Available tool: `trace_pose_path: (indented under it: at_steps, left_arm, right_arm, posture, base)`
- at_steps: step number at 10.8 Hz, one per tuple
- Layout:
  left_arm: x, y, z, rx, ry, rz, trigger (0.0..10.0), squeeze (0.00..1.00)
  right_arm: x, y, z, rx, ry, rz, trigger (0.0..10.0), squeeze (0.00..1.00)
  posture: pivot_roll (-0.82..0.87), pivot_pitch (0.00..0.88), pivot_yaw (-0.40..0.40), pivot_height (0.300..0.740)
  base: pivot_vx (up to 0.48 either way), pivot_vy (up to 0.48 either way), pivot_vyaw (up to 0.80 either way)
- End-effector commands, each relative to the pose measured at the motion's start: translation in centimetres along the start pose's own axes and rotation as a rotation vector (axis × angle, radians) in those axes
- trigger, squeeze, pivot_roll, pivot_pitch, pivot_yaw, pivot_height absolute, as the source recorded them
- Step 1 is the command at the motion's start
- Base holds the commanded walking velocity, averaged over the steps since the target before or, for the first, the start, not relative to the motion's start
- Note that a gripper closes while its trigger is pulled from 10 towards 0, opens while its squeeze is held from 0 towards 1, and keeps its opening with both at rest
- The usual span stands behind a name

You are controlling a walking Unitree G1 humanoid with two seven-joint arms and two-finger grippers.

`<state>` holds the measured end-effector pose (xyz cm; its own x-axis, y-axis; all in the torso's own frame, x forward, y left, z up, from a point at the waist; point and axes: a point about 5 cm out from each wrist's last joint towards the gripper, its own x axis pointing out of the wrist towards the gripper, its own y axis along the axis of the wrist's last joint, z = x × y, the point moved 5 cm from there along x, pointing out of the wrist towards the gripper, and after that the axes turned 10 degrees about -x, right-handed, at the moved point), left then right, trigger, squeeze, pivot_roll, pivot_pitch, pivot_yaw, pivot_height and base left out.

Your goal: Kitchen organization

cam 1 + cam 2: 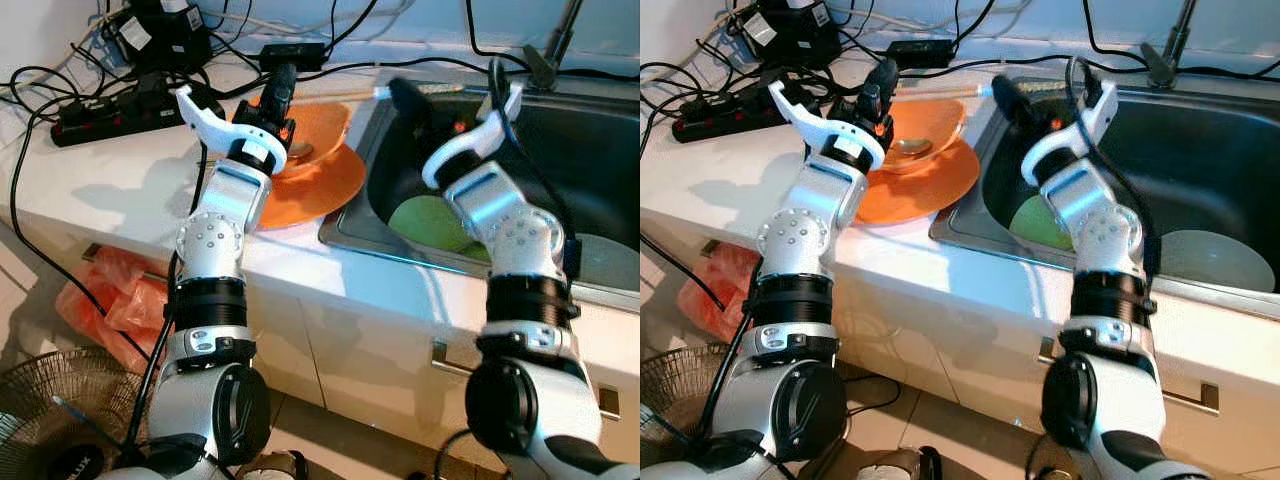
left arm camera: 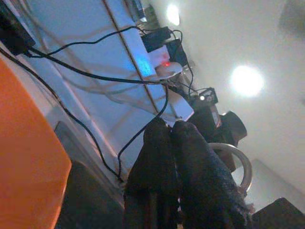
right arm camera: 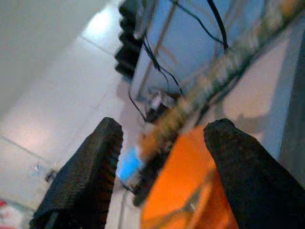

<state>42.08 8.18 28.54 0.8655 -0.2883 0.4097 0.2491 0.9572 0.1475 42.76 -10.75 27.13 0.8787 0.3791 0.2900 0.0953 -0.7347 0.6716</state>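
An orange bowl [image 1: 923, 132] sits on an orange plate [image 1: 910, 185] on the desk [image 1: 730, 180], just beside the sink [image 1: 1200, 160]. The left end effector [image 1: 880, 85] hovers over the bowl — fingers pressed together. The right end effector [image 3: 162, 143] is at the sink's left side — fingers spread apart.

An orange bowl [image 1: 925, 125] sits on an orange plate [image 1: 905, 190] on the counter [image 1: 700, 190]. The left gripper [image 1: 878, 85] is at the bowl's 10 o'clock. A green plate [image 1: 1035, 220] lies in the sink [image 1: 1200, 150].
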Motion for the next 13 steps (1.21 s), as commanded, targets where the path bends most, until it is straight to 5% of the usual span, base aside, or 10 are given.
trace_pose_path:
  at_steps: [1, 7, 11, 13]
  left_arm:
    - [-0.6, -2.5, -1.0, -0.077, 0.025, -0.027, 0.0, 0.0]
    - [-1.3, -3.1, -1.5, -0.084, 0.05, -0.039, 0.0, 0.0]
    - [-1.4, -3.1, -1.7, -0.079, 0.057, -0.043, 0.0, 0.0]
    - [-1.4, -4.1, -1.9, -0.002, 0.076, -0.104, 0.0, 0.0]
  right_arm:
    - [0.5, 0.4, -0.6, 0.055, 0.023, 0.033, 0.0, 0.0]
    - [0.7, 0.9, 0.1, 0.085, -0.004, 0.054, 0.0, 0.0]
    - [1.0, -1.2, -0.4, 0.108, 0.01, -0.004, 0.0, 0.0]
    - [0.9, -1.4, -0.2, 0.108, 0.001, -0.007, 0.0, 0.0]
  posture:
    - [0.09, 0.096, 0.142, 0.74]
    - [0.09, 0.1, 0.136, 0.74]
    - [0.09, 0.096, 0.135, 0.74]
    - [0.09, 0.096, 0.135, 0.74]
  base:
    - [0.0, 0.0, 0.0]
    - [0.0, 0.0, 0.0]
    - [0.0, 0.0, 0.0]
    - [0.0, 0.0, 0.0]
